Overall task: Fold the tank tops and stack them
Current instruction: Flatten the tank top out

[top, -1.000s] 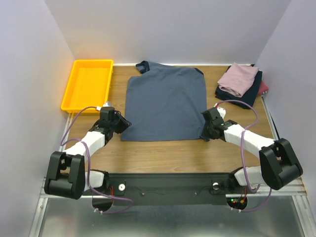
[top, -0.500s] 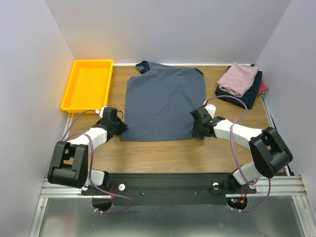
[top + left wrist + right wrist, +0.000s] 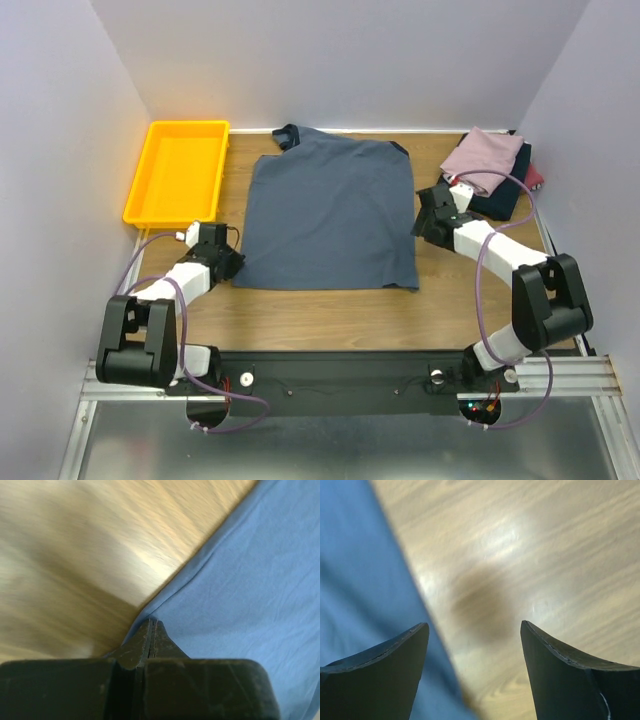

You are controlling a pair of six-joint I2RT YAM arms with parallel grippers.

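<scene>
Left gripper [image 3: 224, 264], jaws pinched tight on the slate-blue tank top [image 3: 325, 220] at its near-left corner. Lies spread flat on the table [image 3: 320, 305], neckline on the side away from the arms. Right gripper [image 3: 433, 214] just off that top's right edge, jaws spread wide, gripping nothing. Hovers with one finger over the blue hem, the other over bare wood. Yellow tray [image 3: 138, 195] out beyond the top's left edge, apart from it. Off the top's far-right corner, a folded stack: mauve-pink top [image 3: 483, 160] over navy top [image 3: 503, 198], maroon top [image 3: 536, 178] peeking out on the stack's right.
</scene>
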